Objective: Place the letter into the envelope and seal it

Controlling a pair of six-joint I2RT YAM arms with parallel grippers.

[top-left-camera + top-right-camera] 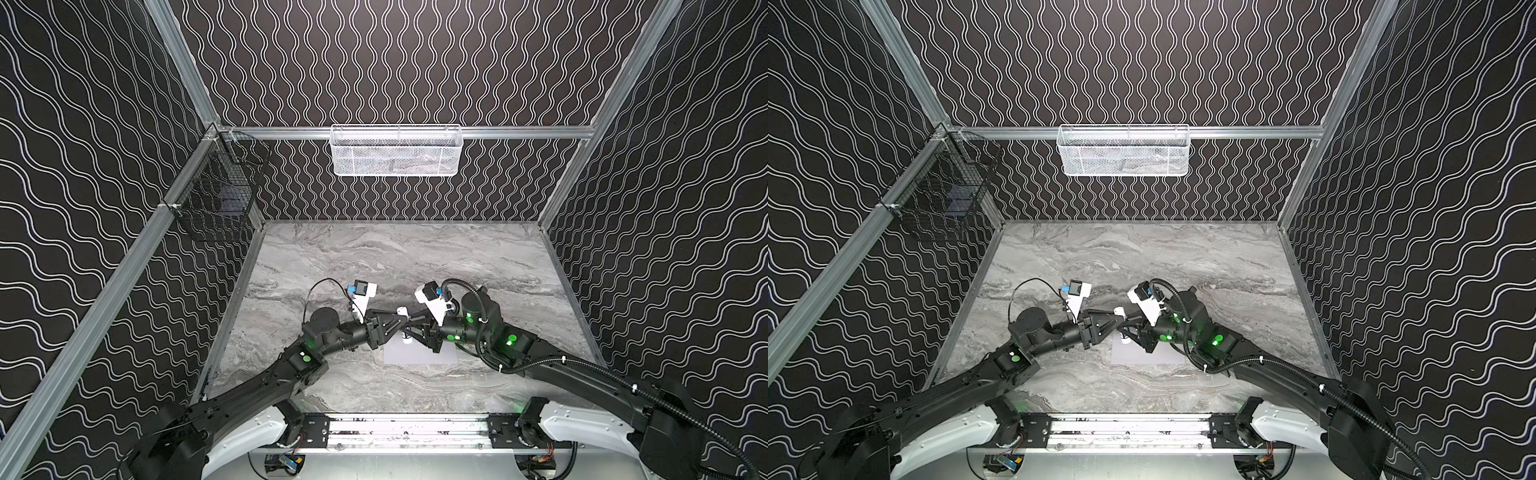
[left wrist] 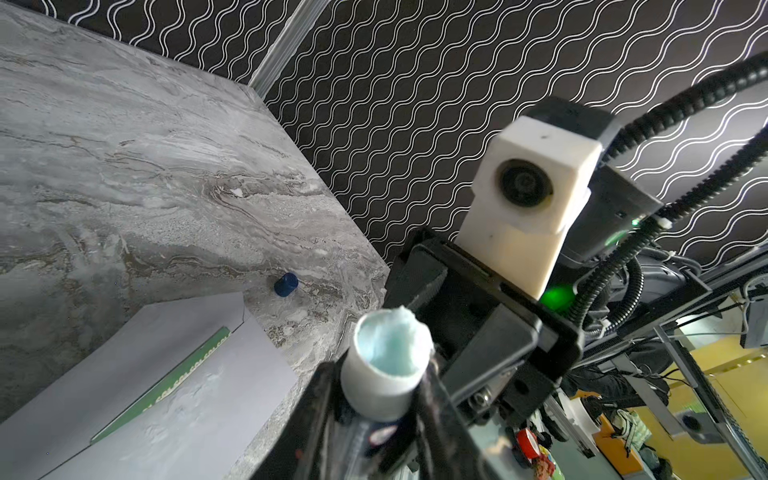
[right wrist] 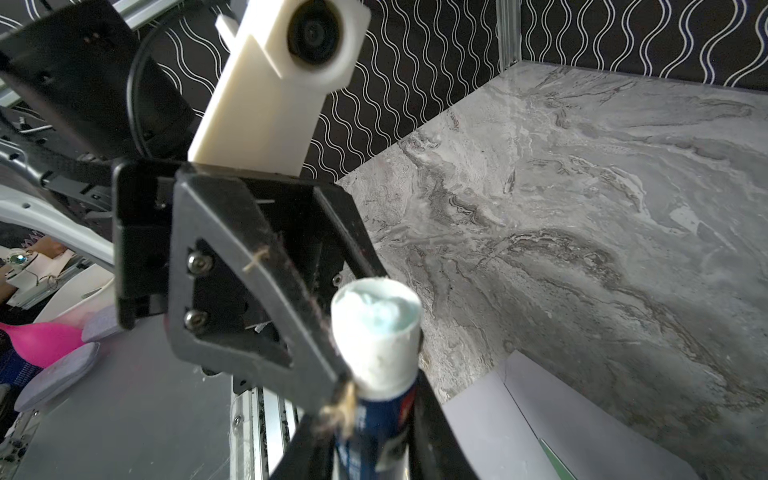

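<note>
Left wrist view, letter (image 2: 178, 376): only a thin green patterned edge shows, at the mouth of the envelope. The sheet is judged already inserted.
Envelope (image 2: 216, 415): pale lavender matte paper, flat on the table directly below both grippers. The mouth is uncovered, so it is unsealed.
Step in hand: judged to be sealing, with adhesive readied. Whether any paste is on the flap cannot be told.
Glue stick (image 3: 376, 332): white cylindrical collar, blue printed barrel, and ragged pale blue-green paste at the uncapped tip. It is held above the envelope, between the two grippers.
Right gripper (image 3: 374, 436): black fingers clamped on the barrel.
Left gripper (image 2: 384, 399): fingers pressed on either side of the white collar, facing the right gripper.
Next move: one gripper probably must let go so the other can tip the paste down onto the flap. It should press lightly, since thin paper wrinkles.
Cap (image 2: 286, 284): small dark blue cylinder on the table, beyond the envelope from the left gripper.
Table (image 1: 374, 257): grey, marbled, smooth.
</note>
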